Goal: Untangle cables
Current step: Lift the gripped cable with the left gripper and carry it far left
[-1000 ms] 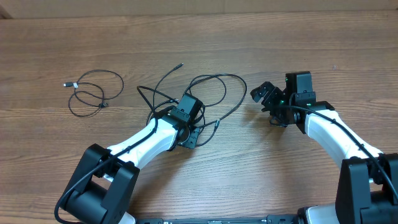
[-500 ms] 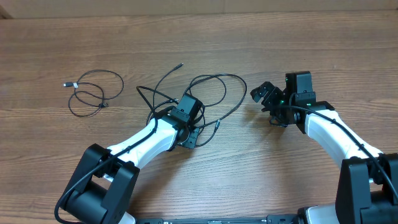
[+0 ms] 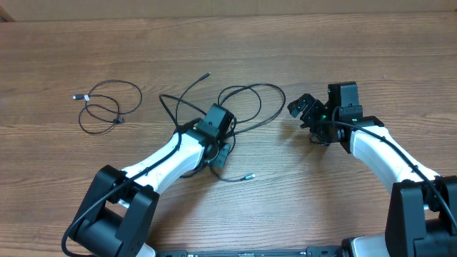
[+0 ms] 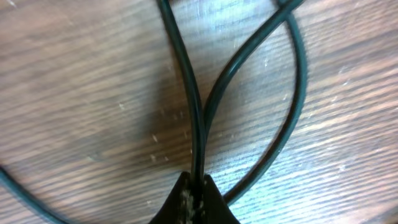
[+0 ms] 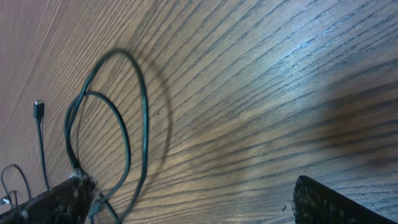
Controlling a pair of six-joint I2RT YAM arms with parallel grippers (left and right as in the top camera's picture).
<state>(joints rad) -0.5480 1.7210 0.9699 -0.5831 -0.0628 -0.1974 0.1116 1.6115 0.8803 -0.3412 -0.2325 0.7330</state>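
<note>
A tangle of thin black cables (image 3: pixel 246 96) loops across the table's middle, and one silver-tipped plug (image 3: pixel 250 175) lies toward the front. My left gripper (image 3: pixel 220 151) is in the tangle. In the left wrist view it (image 4: pixel 198 182) is shut on a cable strand (image 4: pixel 189 93), beside a second strand (image 4: pixel 292 106). My right gripper (image 3: pixel 303 107) stands open to the right of the loops, apart from them. In its own view the fingers (image 5: pixel 336 202) are wide apart with bare wood between, and the loops (image 5: pixel 134 124) lie to the left.
A separate thin black cable (image 3: pixel 107 107) with a small silver plug (image 3: pixel 77 96) lies coiled at the far left. Another cable end (image 3: pixel 207 73) points toward the back. A small plug (image 5: pixel 38 109) shows at the left of the right wrist view.
My left gripper has shut on a cable strand and shifted slightly toward the back. A plug end has swung out to the front right. The right arm has not moved.
</note>
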